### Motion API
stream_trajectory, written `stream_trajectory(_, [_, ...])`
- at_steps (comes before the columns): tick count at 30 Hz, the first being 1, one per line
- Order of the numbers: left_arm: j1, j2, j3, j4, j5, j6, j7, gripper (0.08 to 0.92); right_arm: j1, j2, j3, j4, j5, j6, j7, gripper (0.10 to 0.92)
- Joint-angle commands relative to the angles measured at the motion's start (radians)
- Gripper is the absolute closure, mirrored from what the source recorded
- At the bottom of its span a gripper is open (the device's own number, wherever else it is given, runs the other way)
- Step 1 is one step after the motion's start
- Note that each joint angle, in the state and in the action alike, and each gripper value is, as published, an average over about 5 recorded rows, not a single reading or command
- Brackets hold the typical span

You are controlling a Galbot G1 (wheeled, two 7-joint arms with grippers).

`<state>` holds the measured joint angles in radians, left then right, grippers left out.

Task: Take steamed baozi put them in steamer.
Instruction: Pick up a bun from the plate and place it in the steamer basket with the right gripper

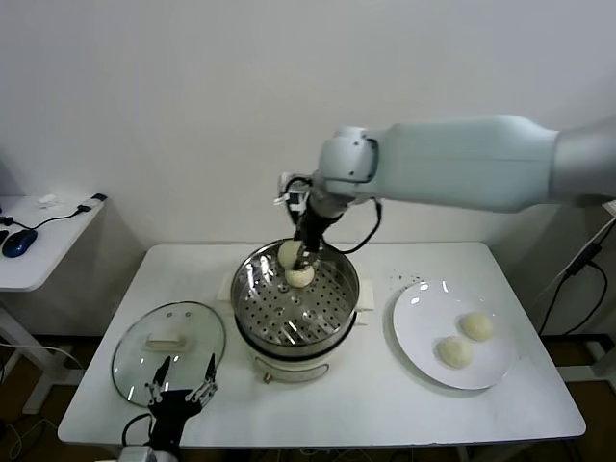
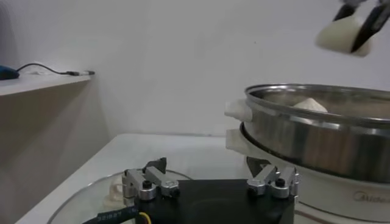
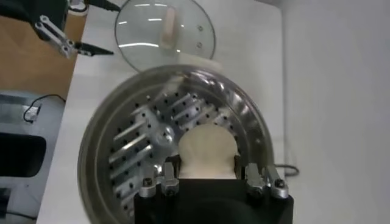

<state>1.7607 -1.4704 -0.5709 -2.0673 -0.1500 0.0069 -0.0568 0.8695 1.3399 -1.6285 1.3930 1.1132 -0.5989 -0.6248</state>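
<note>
My right gripper (image 1: 302, 268) is shut on a cream-white baozi (image 1: 299, 276) and holds it above the steel steamer (image 1: 252, 289), over the back of its perforated tray. The right wrist view shows the baozi (image 3: 207, 149) squeezed between the fingers over the tray (image 3: 137, 149). The left wrist view shows it (image 2: 342, 35) well above the steamer rim (image 2: 317, 97). A second baozi (image 1: 288, 252) lies in the steamer at the back. Two more baozi (image 1: 475, 326) (image 1: 454, 352) lie on the white plate (image 1: 423, 313). My left gripper (image 1: 183, 375) is open and empty, low at the table's front left.
The round glass lid (image 1: 168, 337) with a white handle lies flat on the table left of the steamer, just beyond my left gripper. The plate sits right of the steamer. A side desk (image 1: 38, 245) with a mouse and cables stands at the far left.
</note>
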Motion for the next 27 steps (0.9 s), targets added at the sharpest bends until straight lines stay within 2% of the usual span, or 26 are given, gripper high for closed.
stream_trajectory(1, [0.001,0.0,0.003,0.003,0.001,-0.002,0.0,0.177,-0.199,0.132,0.023,-0.098,-0.037,-0.054,0.088,0.44])
stream_trajectory(12, [-0.001,0.004,0.009,0.006,0.002,-0.003,-0.001,0.177,-0.298,0.177,0.056,-0.241,-0.09,-0.043,0.098,0.44])
stream_trajectory(18, [0.0,0.005,0.007,0.005,0.001,-0.006,-0.002,0.177,-0.304,0.185,0.058,-0.252,-0.095,-0.037,0.089,0.414])
stream_trajectory(23, [0.001,0.005,0.005,0.001,0.001,-0.006,-0.001,0.177,-0.256,0.151,0.067,-0.219,-0.097,-0.018,0.044,0.3])
stream_trajectory(27, [0.0,0.006,0.004,-0.001,0.002,-0.005,-0.001,0.177,-0.145,0.071,0.056,-0.181,-0.119,0.049,-0.047,0.218])
